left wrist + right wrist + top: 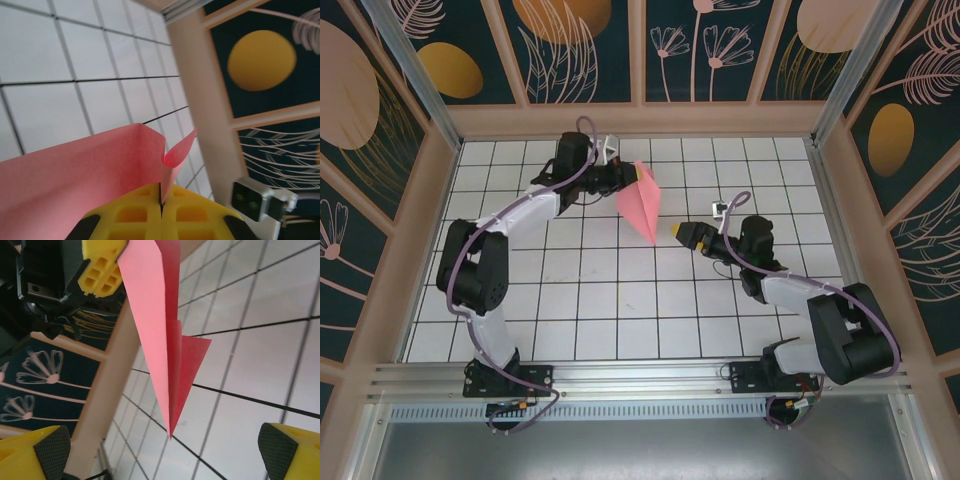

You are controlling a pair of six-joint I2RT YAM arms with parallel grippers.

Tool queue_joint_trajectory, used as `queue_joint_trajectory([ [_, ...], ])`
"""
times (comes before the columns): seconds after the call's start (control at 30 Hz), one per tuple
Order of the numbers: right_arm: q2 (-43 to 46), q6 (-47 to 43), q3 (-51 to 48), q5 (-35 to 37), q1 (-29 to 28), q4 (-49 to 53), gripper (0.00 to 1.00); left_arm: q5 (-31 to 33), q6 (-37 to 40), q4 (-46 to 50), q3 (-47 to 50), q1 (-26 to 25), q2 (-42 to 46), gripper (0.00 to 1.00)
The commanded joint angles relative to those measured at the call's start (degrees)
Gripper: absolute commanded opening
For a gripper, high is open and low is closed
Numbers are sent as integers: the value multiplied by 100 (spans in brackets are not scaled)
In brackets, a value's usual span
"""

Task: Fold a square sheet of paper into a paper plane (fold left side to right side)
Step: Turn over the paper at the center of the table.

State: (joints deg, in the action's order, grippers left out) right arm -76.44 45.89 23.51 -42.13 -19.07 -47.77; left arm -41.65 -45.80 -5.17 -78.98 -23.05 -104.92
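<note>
- One pink plane point(642, 205) hangs above the counter point(620, 300), far of centre, tip pointing near.
- Left gripper point(631, 178) is clamped on its far edge.
- Right gripper point(678, 231) is spread wide, empty, just right of the tip.

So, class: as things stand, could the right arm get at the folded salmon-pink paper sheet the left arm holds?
Probably yes. The right jaws stand wide open, facing the folded salmon-pink paper sheet, whose pointed tip hangs free ahead with nothing between. The left jaws pinch its far end.
</note>
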Motion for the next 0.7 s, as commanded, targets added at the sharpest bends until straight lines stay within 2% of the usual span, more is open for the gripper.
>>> queue_joint_trajectory([
  [0.0, -97, 478, -30, -499, -9, -1438, 99, -354, -263, -308, -144, -7, 356, 8],
  [0.13, -423, 954, 65, -571, -128, -2315, 99, -620, -588, -696, -53, -7, 603, 8],
  [0.5, -1122, 1447, 792, -517, -722, -3062, 98, -1138, -1246, -1648, 256, -77, 989, 10],
  [0.6, -1159, 1648, 893, -539, -742, -3309, 89, -1197, -1340, -1815, 337, -75, 1009, 10],
  [0.67, -1145, 1660, 951, -566, -747, -3291, 79, -1227, -1370, -1891, 388, -76, 1018, 10],
])
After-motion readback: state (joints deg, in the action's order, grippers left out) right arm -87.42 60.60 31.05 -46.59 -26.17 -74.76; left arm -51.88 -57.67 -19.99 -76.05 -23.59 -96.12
